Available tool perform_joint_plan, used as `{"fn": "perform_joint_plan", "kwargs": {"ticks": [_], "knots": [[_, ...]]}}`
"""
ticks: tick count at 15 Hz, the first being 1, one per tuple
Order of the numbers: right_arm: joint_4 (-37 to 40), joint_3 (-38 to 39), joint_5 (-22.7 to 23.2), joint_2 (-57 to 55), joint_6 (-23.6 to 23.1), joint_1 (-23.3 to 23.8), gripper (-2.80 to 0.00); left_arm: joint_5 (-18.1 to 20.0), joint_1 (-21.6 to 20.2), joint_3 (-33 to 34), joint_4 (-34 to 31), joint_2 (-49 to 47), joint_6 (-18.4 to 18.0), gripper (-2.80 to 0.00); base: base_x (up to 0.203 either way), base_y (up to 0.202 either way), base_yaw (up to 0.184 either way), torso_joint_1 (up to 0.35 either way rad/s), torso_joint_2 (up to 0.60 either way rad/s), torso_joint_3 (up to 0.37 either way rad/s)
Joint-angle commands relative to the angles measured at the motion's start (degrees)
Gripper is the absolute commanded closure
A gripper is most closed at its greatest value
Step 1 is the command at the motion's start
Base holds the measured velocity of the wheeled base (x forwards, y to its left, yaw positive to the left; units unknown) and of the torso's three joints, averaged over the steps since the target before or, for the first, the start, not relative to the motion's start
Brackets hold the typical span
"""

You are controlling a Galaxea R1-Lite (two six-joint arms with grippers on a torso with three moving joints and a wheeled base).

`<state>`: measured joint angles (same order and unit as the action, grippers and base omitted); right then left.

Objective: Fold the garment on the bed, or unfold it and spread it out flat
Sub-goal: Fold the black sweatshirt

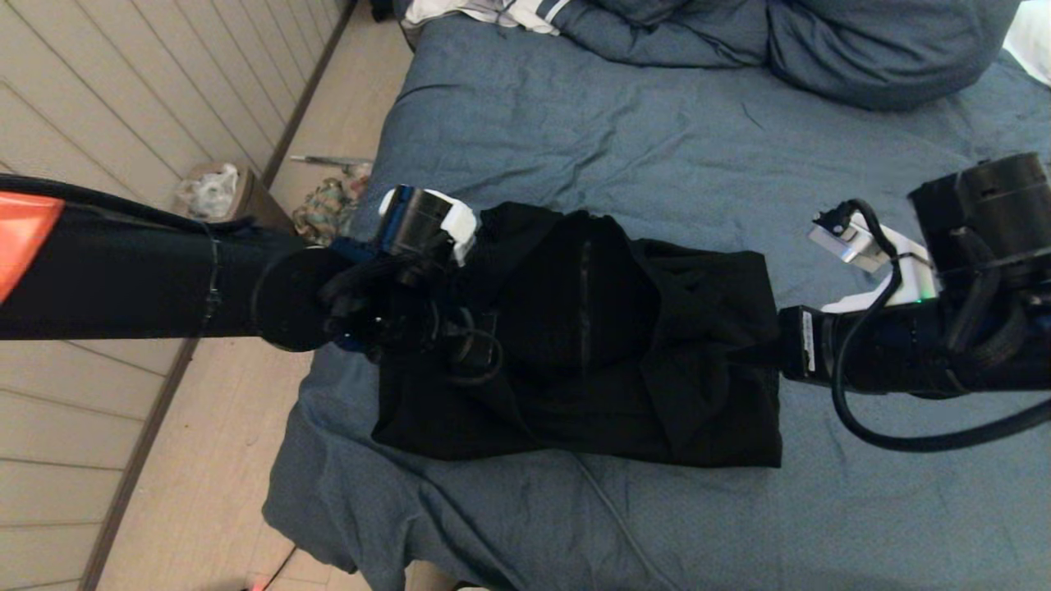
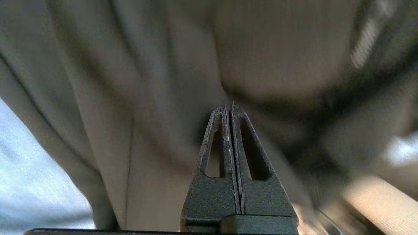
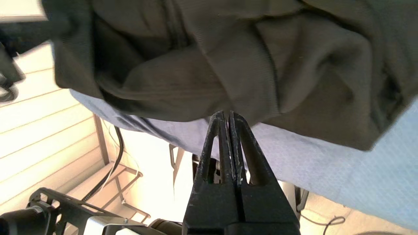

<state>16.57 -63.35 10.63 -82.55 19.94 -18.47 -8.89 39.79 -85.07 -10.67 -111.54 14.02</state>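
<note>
Garment: black hooded sweatshirt (image 1: 599, 345), lying bunched in a rough rectangle across the near part of the bed (image 1: 657, 139), its zip line running down the middle; several layers overlap and the right half is heaped in loose folds.

Bed: slate-blue duvet, wrinkled, pillows at the far end; the garment lies well short of them.

Left gripper: (image 2: 231, 112) at the garment's left edge; fingers pressed fully together, tips against dark fabric. Whether cloth is pinched between them cannot be told from the wrist view.

Right gripper: (image 3: 227, 117) at the garment's right edge; fingers closed tip to tip just at the hem where the fabric meets the duvet. A grip on cloth is likely, not certain.

Step in hand: judged to be a two-point hold on opposite edges, ready for lifting or drawing the garment out.

Handling advice: raise both sides together and evenly, so the thick fabric does not slide from one hold; keep the pull gentle until the cloth tightens between the arms, then check that each side truly carries fabric.

Risk: a pinch of only the top layer would leave the lower layers heaped; duvet caught with the hem would drag the bedding.

Other items: white striped cloth (image 1: 493, 12) at the far end; multicoloured rag (image 1: 328, 205) on the floor beside the bed.
</note>
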Motion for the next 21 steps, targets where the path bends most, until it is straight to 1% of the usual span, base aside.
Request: {"fn": "perform_joint_plan", "kwargs": {"ticks": [1, 2, 4, 5, 6, 8, 10, 12, 14, 16, 18, 19, 21], "knots": [[0.12, 0.88, 0.22, 0.46, 0.02, 1.28, 0.0, -2.79, 1.09, -5.15, -0.96, -4.98, -0.66, 0.0, 0.0, 0.0, 0.0, 0.0, 0.0, 0.0], [0.04, 1.63, 0.34, 0.61, 0.01, 1.58, 0.0, -3.99, 1.14, -7.59, -1.86, -5.62, -1.01, 0.0, 0.0, 0.0, 0.0, 0.0, 0.0, 0.0], [0.04, 2.5, 0.36, 0.63, 0.01, 1.86, 0.0, -8.99, 1.2, -11.14, -2.29, -8.11, -1.95, 0.0, 0.0, 0.0, 0.0, 0.0, 0.0, 0.0], [0.04, 2.62, 0.27, 0.72, 0.01, 1.95, 0.0, -10.78, 1.27, -11.78, -2.06, -9.36, -2.94, 0.0, 0.0, 0.0, 0.0, 0.0, 0.0, 0.0], [-0.04, 2.93, 0.27, 0.67, -0.04, 1.95, 0.0, -11.58, 1.95, -12.73, -1.87, -9.78, -3.33, 0.0, 0.0, 0.0, 0.0, 0.0, 0.0, 0.0], [-0.07, 3.06, 0.36, 0.63, -0.17, 2.65, 0.0, -11.76, 3.93, -15.16, -1.98, -10.5, -3.98, 0.0, 0.0, 0.0, 0.0, 0.0, 0.0, 0.0], [-0.14, 3.32, 0.36, 0.82, -0.17, 2.74, 0.0, -12.28, 5.53, -17.04, -1.93, -12.92, -5.39, 0.0, 0.0, 0.0, 0.0, 0.0, 0.0, 0.0], [-0.14, 3.41, 0.36, 0.72, -0.17, 2.74, 0.0, -14.47, 6.36, -19.72, -2.03, -15.58, -6.99, 0.0, 0.0, 0.0, 0.0, 0.0, 0.0, 0.0], [-0.14, 3.4, 0.36, 0.73, -0.3, 3.31, 0.0, -14.93, 6.15, -18.6, -2.13, -16.61, -8.39, 0.0, 0.0, 0.0, 0.0, 0.0, 0.0, 0.0], [-0.14, 3.41, 0.36, 0.46, -0.43, 3.35, 0.0, -14.86, 3.43, -17.77, -1.89, -16.85, -8.82, 0.0, 0.0, 0.0, 0.0, 0.0, 0.0, 0.0], [-0.34, 3.5, 0.37, 0.25, -0.43, 3.35, 0.0, -14.91, 0.33, -18.56, -1.48, -16.76, -11.38, 0.0, 0.0, 0.0, 0.0, 0.0, 0.0, 0.0], [-0.72, 3.92, 0.37, 0.37, -0.43, 3.35, 0.0, -14.92, -1.23, -19.97, -0.98, -16.63, -12.92, 0.0, 0.0, 0.0, 0.0, 0.0, 0.0, 0.0], [-2.17, 4.72, 0.36, 0.37, -0.43, 3.25, 0.0, -15.03, -4.4, -25.04, -0.04, -16.5, -15.36, 0.0, 0.0, 0.0, 0.0, 0.0, 0.0, 0.0]]}}
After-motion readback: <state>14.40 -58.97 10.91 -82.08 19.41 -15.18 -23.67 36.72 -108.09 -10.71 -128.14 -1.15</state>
